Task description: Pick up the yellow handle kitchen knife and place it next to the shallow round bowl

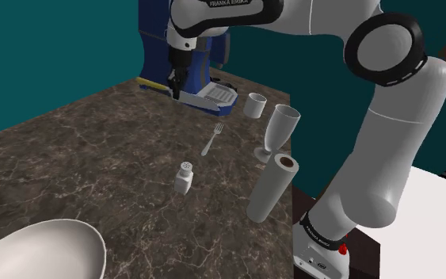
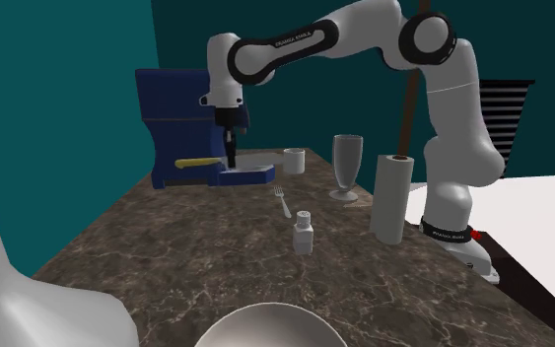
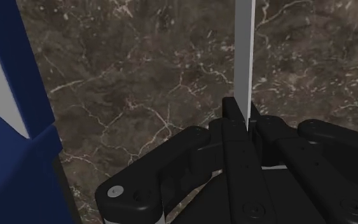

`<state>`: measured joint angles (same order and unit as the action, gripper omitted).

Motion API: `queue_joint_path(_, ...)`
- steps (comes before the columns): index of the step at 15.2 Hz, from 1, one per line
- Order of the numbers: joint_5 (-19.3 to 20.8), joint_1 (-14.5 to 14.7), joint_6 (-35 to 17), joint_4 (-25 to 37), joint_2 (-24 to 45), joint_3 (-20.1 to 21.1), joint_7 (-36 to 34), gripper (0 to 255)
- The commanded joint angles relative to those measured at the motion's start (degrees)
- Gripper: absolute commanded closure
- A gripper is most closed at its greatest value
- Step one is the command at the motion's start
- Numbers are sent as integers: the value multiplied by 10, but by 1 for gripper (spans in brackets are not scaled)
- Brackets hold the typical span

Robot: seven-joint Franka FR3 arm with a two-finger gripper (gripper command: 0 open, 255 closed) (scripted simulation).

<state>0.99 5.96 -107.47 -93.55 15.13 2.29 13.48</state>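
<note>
- Gripper fingers are pressed together on the knife, pinching its grey blade.
- Its yellow handle juts sideways, just beside the blue coffee machine.
- The shallow round bowl sits well apart from the knife, on the dark veined counter.

White arm, black joints, black gripper

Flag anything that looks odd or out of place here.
Nothing is spilled or toppled. One oddity: the gripper is shut on the knife by its grey blade, the yellow handle sticking out sideways beside the blue machine.
</note>
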Motion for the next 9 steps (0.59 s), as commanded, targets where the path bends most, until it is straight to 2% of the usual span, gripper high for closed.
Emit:
queue_joint_path(1,0,10,-14,-48,-33,6,-16,255)
queue_joint_path(9,-8,52,-48,-195,-147,42,-94,255)
